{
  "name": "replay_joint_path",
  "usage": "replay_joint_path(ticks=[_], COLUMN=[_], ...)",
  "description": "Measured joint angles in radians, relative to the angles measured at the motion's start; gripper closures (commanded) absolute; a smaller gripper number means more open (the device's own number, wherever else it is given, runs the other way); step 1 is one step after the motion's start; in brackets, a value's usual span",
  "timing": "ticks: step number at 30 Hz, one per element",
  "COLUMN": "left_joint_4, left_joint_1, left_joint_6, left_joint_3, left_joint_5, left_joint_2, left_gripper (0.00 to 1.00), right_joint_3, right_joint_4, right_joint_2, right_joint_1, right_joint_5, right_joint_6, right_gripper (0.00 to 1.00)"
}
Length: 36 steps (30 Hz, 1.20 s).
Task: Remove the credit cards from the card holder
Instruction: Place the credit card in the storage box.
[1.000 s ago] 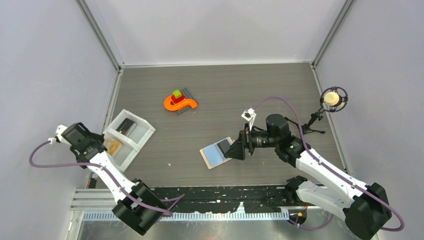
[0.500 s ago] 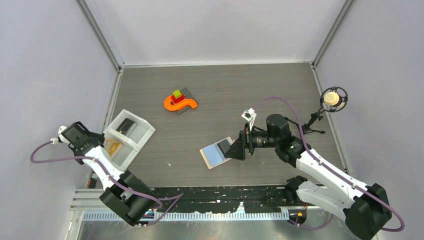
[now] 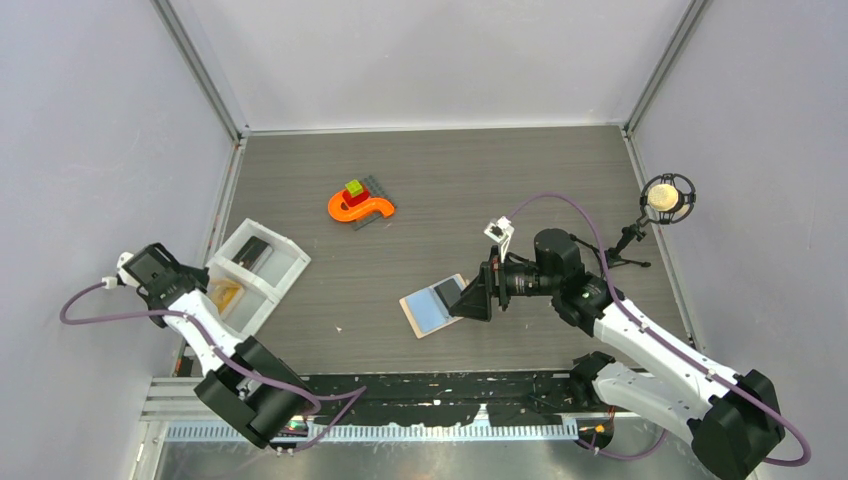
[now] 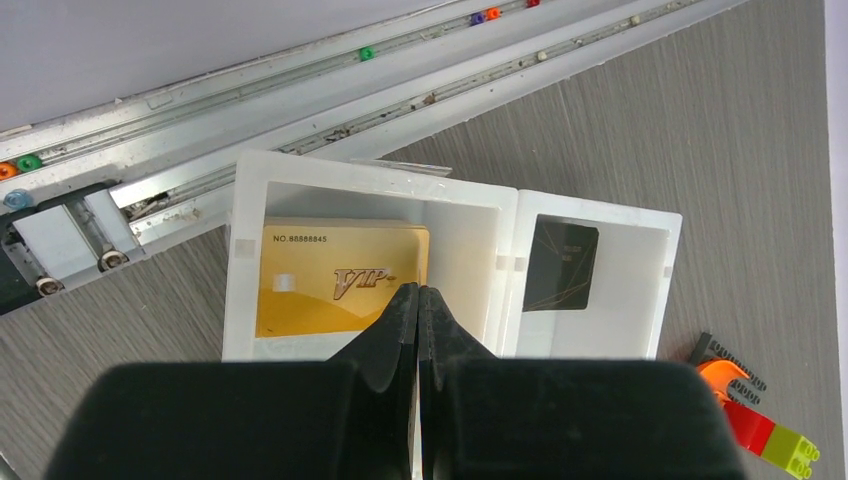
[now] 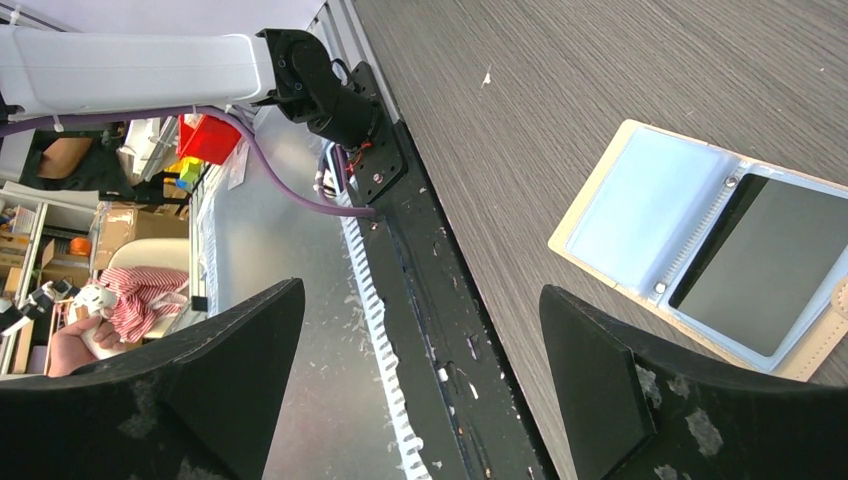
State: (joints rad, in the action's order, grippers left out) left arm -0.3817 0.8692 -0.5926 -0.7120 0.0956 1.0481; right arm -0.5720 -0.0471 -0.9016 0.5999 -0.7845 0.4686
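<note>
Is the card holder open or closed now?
Open: the card holder lies spread flat, pale blue inner faces up, a dark card on one face.

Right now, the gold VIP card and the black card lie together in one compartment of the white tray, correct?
Not quite. The gold VIP card and the black card do lie in the white tray, but in separate compartments, one card in each. The left wrist view shows it.

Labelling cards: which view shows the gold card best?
Left wrist: the gold card sits in the white tray, print legible. Top external shows only a small orange patch; right wrist doesn't show it.
</note>
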Motion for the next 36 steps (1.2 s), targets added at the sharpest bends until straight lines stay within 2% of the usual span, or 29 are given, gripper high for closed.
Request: replay_joint_path(ticks=[5,14,29,32,36], left_joint_4=[0.003,0.004,-0.032,-0.042,-0.058], left_joint_1=[0.0,0.0,0.0,-0.013,-0.053], left_joint_6=[0.002,0.007,-0.006,-0.004,0.002], left_joint_3=[0.0,-0.004,-0.055,-0.059,-0.074], left_joint_5=[-0.013,-0.024,-0.031,-0.004,0.108], left_joint_2=[0.025,0.059,0.014,0.008,0.009], left_gripper=[0.99,0.82,0.71,0.7,0.67], right_joint_3=[0.0,-0.002,-0.01,-0.011,-0.024], right_joint_4=[-0.01,-0.038,-0.058,-0.065,-0.1], right_joint_2=[0.0,0.001,-0.002,-0.006,-0.035], right_joint_1=[0.0,0.0,0.0,0.0,0.0], right_joint_5=[0.0,0.0,0.014,0.032,0.087], right_joint_6=[-0.003,-0.012,-0.018,-0.018,-0.019], right_gripper=[0.05,0.05,0.05,0.05,0.04])
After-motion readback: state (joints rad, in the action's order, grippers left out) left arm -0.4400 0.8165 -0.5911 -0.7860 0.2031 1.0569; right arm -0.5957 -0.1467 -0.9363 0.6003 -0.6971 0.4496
